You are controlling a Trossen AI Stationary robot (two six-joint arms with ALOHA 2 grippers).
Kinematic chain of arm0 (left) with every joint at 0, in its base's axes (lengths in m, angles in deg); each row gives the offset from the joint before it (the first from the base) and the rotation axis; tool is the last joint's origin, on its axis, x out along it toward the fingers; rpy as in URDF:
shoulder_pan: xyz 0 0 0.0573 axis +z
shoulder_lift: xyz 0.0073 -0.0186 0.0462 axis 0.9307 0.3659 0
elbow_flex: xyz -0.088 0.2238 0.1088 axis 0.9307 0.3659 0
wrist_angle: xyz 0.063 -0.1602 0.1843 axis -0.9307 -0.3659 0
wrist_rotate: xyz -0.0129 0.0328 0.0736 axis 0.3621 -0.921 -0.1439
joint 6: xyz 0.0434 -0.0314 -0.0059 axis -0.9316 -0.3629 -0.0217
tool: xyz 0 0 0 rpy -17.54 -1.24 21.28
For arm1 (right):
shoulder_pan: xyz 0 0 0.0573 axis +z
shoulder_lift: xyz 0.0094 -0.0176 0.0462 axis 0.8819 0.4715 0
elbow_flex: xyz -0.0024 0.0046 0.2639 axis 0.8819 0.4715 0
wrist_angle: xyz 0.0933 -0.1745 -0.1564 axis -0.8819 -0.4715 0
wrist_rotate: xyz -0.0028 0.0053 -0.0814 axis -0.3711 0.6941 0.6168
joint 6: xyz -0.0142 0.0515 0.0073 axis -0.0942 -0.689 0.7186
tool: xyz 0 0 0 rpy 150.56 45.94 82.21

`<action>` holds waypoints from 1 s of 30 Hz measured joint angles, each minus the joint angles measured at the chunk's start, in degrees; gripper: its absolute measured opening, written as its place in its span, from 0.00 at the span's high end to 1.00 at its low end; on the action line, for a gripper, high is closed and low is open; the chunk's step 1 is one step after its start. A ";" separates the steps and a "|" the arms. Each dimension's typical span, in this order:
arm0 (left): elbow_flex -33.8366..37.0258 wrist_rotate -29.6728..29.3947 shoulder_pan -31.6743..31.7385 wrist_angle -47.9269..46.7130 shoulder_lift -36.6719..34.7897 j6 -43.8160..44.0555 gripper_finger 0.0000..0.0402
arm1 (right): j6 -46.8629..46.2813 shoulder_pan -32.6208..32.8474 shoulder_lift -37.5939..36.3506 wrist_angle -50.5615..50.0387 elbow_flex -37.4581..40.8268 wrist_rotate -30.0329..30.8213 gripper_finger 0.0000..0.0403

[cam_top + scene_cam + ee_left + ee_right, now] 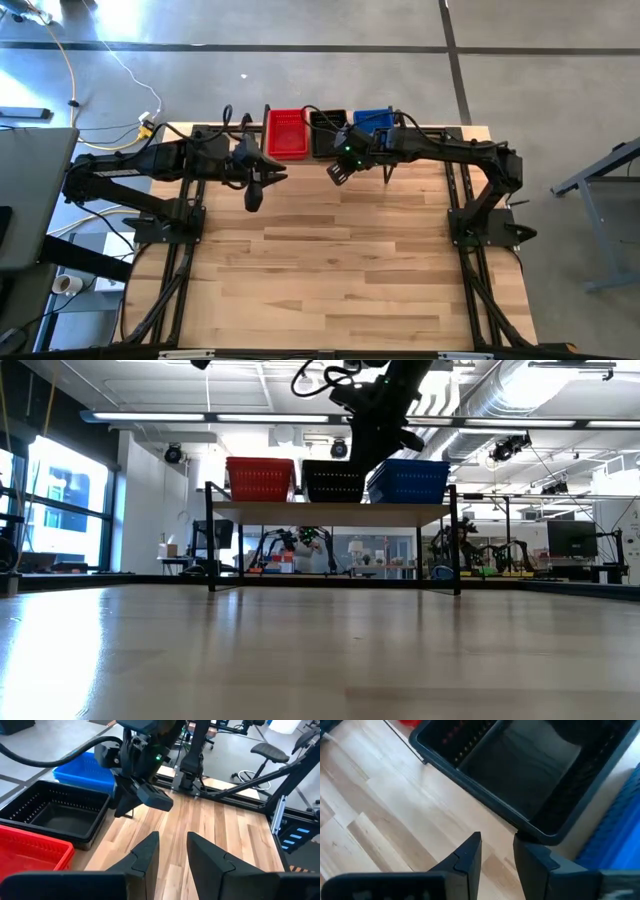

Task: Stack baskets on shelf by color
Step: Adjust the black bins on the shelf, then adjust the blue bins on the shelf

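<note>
- Big open workshop behind the table (330, 260), concrete floor, other rigs and benches far back in the low view, and you've got a light plank surface that looks bare on the near side of the shelf (330, 513).
- The shelf stands at the table's far edge, and on it sit the red baskets (287, 133), the black baskets (326, 133) and the blue baskets (372, 121), side by side, black in the middle, red on the left arm's side.
- How many are nested in each colour you can't count from here; the colours do look sorted.
- Your right gripper (340, 170) hangs just in front of the shelf, by the black stack's near rim, fingers a little apart with nothing between them.
- Your left gripper (255, 195) waits in front of the shelf on the red side, fingers likewise slightly parted and empty.
- Handling, as a judgement: these are thin perforated plastic, so light, a bit springy, walls likely to flex under a hard pinch.
- Smooth plastic may slip, so take one by a wall just under the rim, one finger inside and one outside, and squeeze gently.
- Nested ones may stick together, so lift slowly in case a second comes up.
- Watch the crowding: the stacks sit close together, leaving little room for a finger between neighbours, so the near walls facing you are the freer hold.
- The two grippers are near each other in front of the shelf, so mind them crossing, and mind the shelf's front edge and thin legs.
</note>
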 joint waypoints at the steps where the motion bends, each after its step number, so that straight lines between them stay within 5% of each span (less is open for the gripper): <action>1: 0.00 0.00 0.00 0.01 0.00 0.00 0.78 | 0.11 -0.09 0.00 0.00 0.00 -0.21 0.75; 13: 0.00 -1.17 0.00 -1.93 0.00 0.02 0.78 | -2.00 2.30 -5.43 -3.63 0.00 -0.35 0.75; 24: 0.00 -4.13 -1.60 -2.91 0.04 0.03 0.78 | -8.66 -0.68 -12.70 -13.12 -0.02 17.10 0.75; 30: 0.00 -4.28 -1.62 -2.94 0.04 0.02 0.78 | -12.27 -6.65 -13.14 -21.50 -0.04 20.30 0.75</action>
